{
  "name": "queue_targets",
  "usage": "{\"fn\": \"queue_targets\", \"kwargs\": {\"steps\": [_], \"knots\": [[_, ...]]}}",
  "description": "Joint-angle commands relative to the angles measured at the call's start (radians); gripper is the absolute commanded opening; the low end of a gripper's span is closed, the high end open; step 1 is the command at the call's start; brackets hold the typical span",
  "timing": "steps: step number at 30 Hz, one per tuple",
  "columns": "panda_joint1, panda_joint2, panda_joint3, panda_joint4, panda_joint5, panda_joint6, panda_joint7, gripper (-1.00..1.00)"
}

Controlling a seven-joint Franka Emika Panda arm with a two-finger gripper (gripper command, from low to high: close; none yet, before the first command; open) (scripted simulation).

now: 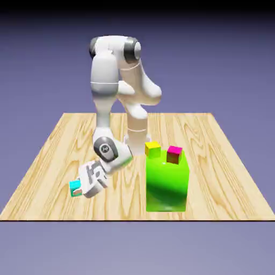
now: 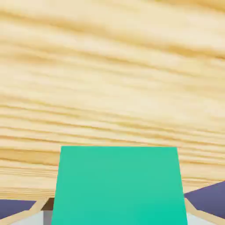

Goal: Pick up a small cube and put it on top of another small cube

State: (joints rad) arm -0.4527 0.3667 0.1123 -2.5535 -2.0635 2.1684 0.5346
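The small cube (image 1: 74, 188) is cyan with a greener side and lies low near the table's front edge at the exterior view's left. My gripper (image 1: 79, 189) leans down onto it from the right, shut on the cube. In the hand view the small cube (image 2: 118, 184) fills the lower middle as a large teal face, with a grey fingertip (image 2: 37, 219) just showing at its bottom corner. A yellow cube (image 1: 152, 149) and a magenta cube (image 1: 174, 154) sit side by side on top of a big green block (image 1: 167, 185).
The wooden table (image 1: 215, 156) runs under everything. Its front edge lies close below the gripper and the green block. The arm's forearm and wrist stand just left of the green block.
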Motion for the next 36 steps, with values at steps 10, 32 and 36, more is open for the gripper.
{"fn": "queue_targets", "kwargs": {"steps": [10,32,36], "knots": [[-0.053,-0.052,-0.137,-0.022,0.431,0.004,0.121,-1.0],[0.155,-0.406,-0.195,-0.155,1.388,0.146,0.542,-1.0],[0.193,-0.471,-0.206,-0.179,1.562,0.171,0.619,-1.0]]}}
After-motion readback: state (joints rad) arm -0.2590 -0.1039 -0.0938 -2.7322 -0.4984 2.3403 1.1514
